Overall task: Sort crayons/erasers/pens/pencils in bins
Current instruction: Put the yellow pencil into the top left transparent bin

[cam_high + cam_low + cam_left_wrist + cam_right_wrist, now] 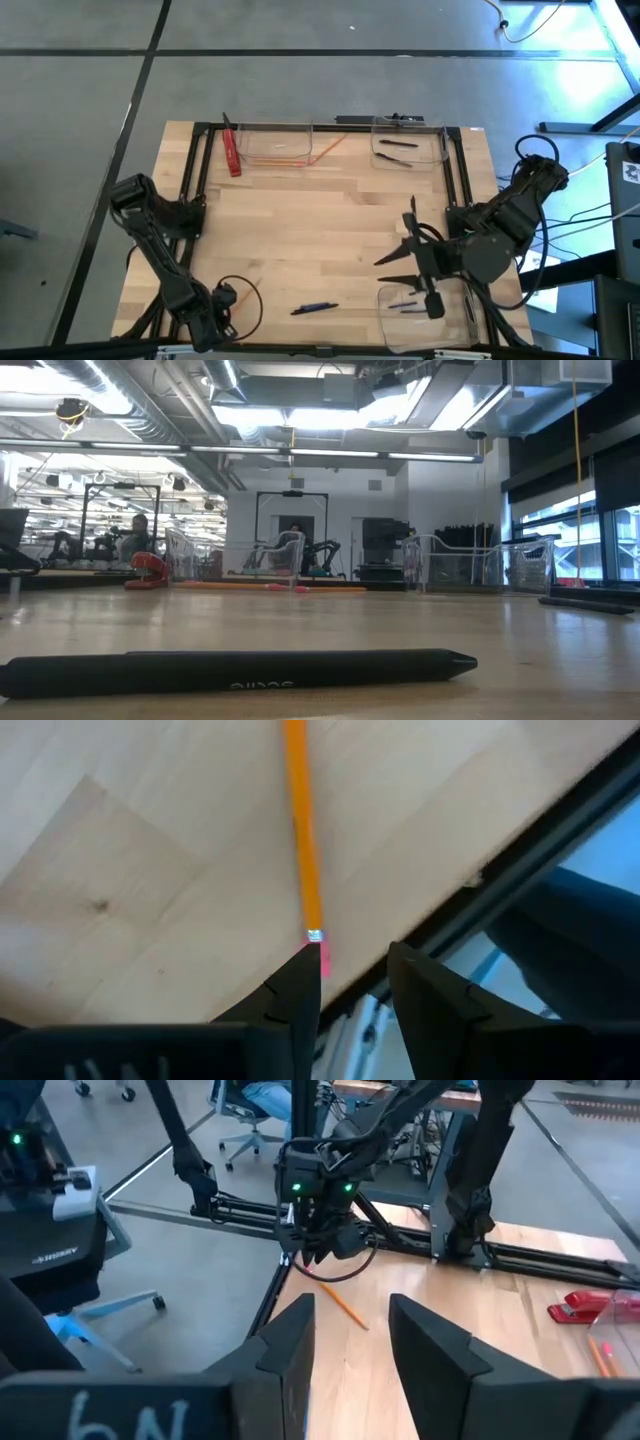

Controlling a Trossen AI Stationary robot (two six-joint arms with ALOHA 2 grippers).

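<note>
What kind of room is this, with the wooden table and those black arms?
Most likely a robotics lab or workshop. Exposed ducts run across the ceiling, other robot arms stand on benches in the background, and rolling office chairs sit on a bare concrete floor around the table.

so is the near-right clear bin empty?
No. The clear plastic bin under the right gripper already holds two slim dark pens.

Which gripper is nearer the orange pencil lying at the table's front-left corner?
Left. The left gripper sits right at the orange pencil, its eraser end by the open jaws. The right gripper is across the table, beside the front-right bin.
</note>
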